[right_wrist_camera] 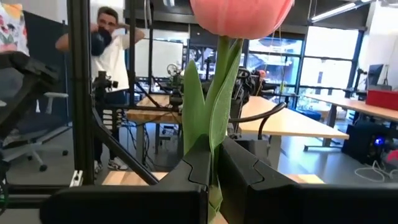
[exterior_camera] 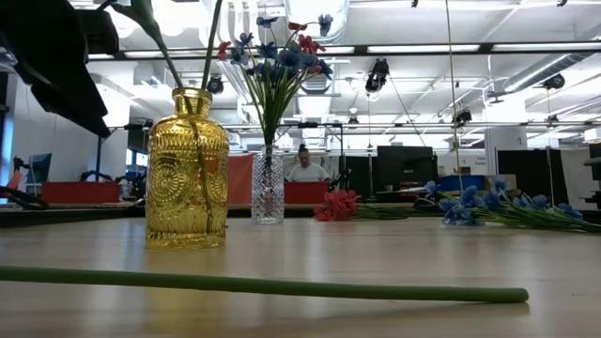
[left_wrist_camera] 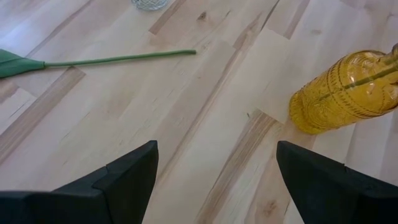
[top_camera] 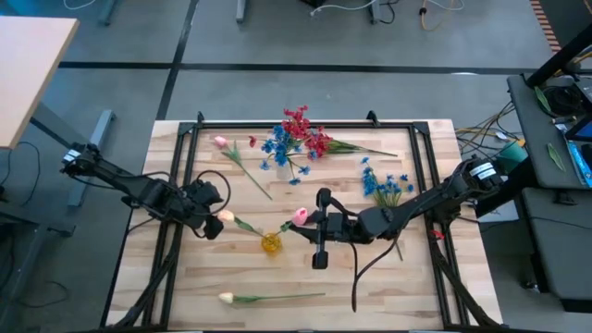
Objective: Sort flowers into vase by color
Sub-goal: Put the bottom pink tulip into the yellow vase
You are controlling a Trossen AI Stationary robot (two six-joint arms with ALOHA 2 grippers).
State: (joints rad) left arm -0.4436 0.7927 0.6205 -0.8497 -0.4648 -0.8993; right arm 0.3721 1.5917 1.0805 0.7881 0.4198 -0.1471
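A yellow glass vase (top_camera: pixel 270 242) (exterior_camera: pixel 188 169) (left_wrist_camera: pixel 339 93) stands upright mid-table with two green stems in it. One carries a cream-pink tulip bud (top_camera: pixel 225 215) and leans toward my left gripper (top_camera: pixel 213 223) (left_wrist_camera: pixel 217 155), which is open just left of the vase and touches nothing. My right gripper (top_camera: pixel 309 222) (right_wrist_camera: pixel 214 146), right of the vase, is shut on the other, a pink tulip (top_camera: pixel 299 215) (right_wrist_camera: pixel 239 15). A clear vase (top_camera: pixel 282 168) (exterior_camera: pixel 268 192) farther back holds blue and red blossoms. My right gripper pinches the pink tulip between its two fingers (right_wrist_camera: pixel 186 168) on the stem and leaves just below the bud (right_wrist_camera: pixel 216 118). The fingers come level from the table's right, across the stem. The bud stands above the fingers, and the stem (top_camera: pixel 285 228) slants down into the yellow vase's mouth.
Lying flat on the table are a pink tulip (top_camera: pixel 222 141) at the far left, red blossoms (top_camera: pixel 319 143) beside the clear vase, blue blossoms (top_camera: pixel 384 185) on the right, and a cream tulip (top_camera: pixel 227 298) near the front edge, its stem (exterior_camera: pixel 263 284) across it. A black frame rail (top_camera: pixel 305 123) borders the table.
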